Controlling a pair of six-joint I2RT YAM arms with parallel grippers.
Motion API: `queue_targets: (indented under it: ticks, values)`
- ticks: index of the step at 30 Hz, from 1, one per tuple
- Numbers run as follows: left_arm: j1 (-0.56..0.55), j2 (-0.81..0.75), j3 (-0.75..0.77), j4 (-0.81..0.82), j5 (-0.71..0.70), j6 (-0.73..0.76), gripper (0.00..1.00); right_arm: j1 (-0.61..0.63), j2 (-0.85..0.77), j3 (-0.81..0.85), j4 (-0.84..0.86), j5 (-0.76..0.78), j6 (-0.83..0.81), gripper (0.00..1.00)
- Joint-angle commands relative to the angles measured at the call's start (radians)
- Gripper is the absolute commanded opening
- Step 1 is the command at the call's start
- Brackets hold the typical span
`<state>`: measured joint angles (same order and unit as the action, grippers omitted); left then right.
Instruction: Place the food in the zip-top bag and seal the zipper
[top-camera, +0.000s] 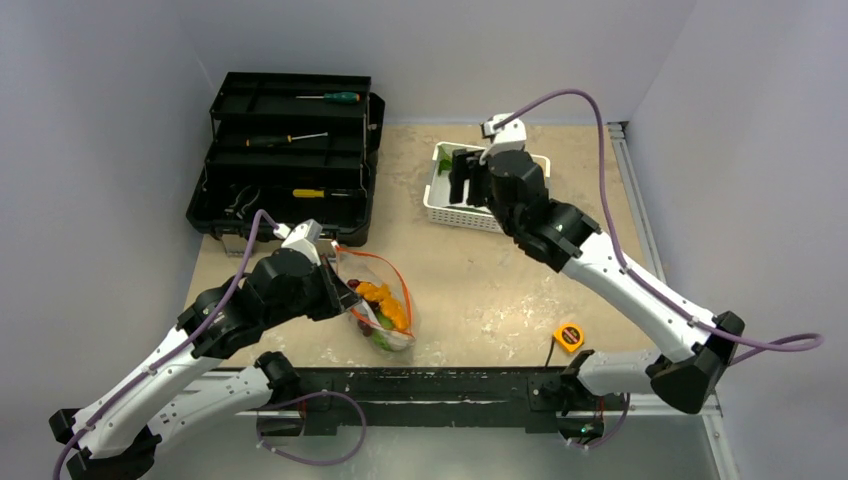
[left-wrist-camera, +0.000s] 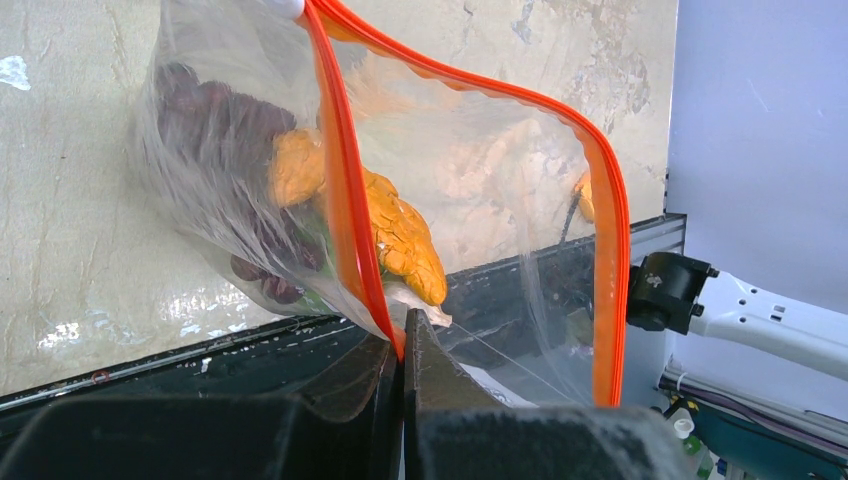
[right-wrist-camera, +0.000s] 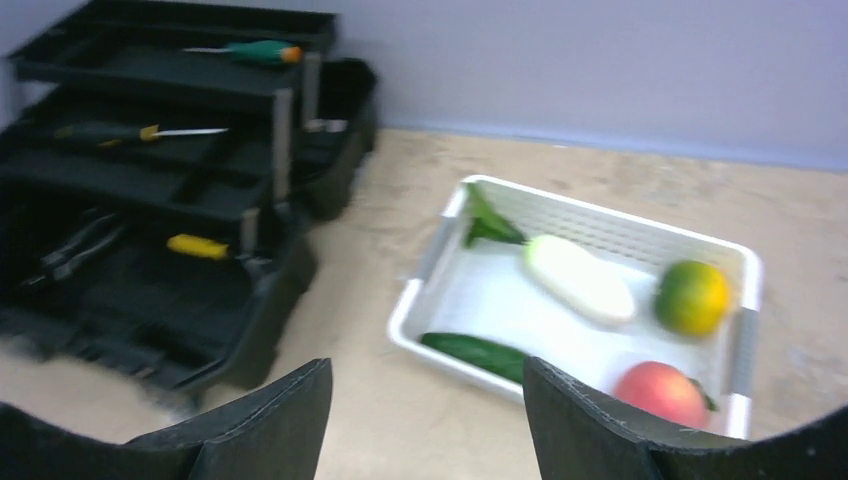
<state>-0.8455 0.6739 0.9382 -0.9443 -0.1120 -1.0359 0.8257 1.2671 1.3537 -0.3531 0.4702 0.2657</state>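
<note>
Left gripper: jaws pressed together, pinching the bag by one lip of its orange zipper strip. The bag hangs open near the left arm at the near side of the table, its mouth gaping in a wide loop. Inside are orange pieces and dark grapes, plus something green low down, unclear.

Right gripper: fingers partly open, nothing between them, above the table just short of the white basket at the far side.

The basket holds a cucumber along the near wall, a white vegetable with green leaves, a yellow-orange round fruit and a peach. The task looks partway done.

Handling, as a judgement:
- The bag is thin, floppy and slick. The strip is the only stiff part, so hold it there; the film would slip or crumple.
- The toy food looks light, hard and smooth.
- Round pieces may roll or squirt out of the jaws, so take them across the widest part.
- Take the cucumber across its middle; it lies close to the wall, so finger room is tight.

A black toolbox with screwdrivers sits to the left of the basket, not part of the job.
</note>
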Motion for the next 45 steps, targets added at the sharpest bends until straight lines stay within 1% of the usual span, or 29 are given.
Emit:
queue_targets:
  ticks: [1, 5, 10, 15, 25, 29, 31, 37, 45]
  values:
    - [-0.003, -0.001, 0.008, 0.035, 0.002, 0.003, 0.0, -0.132, 0.073, -0.02, -0.006, 0.073, 0.055, 0.69]
    - [-0.004, 0.001, 0.007, 0.037, 0.005, 0.005, 0.0, -0.206, 0.201, -0.014, -0.019, 0.124, 0.053, 0.68]
    - [-0.003, -0.002, 0.005, 0.036, 0.006, 0.005, 0.0, -0.282, 0.361, 0.045, -0.076, 0.134, 0.072, 0.7]
    - [-0.003, -0.003, 0.006, 0.032, 0.005, 0.005, 0.0, -0.322, 0.472, 0.074, -0.117, 0.15, 0.108, 0.72]
    - [-0.004, -0.002, 0.006, 0.029, 0.005, 0.005, 0.0, -0.387, 0.554, 0.042, -0.101, 0.231, 0.149, 0.76]
    - [-0.003, 0.001, 0.009, 0.03, 0.009, 0.005, 0.0, -0.406, 0.568, 0.047, -0.09, 0.219, 0.147, 0.79]
    - [-0.003, 0.001, 0.01, 0.03, 0.011, 0.005, 0.0, -0.416, 0.573, 0.052, -0.087, 0.213, 0.15, 0.82]
    - [-0.003, -0.005, 0.011, 0.022, 0.009, 0.004, 0.0, -0.449, 0.605, 0.072, -0.089, 0.174, 0.144, 0.84]
    - [-0.003, -0.009, 0.009, 0.018, 0.008, 0.002, 0.0, -0.46, 0.65, 0.067, -0.09, 0.154, 0.148, 0.85]
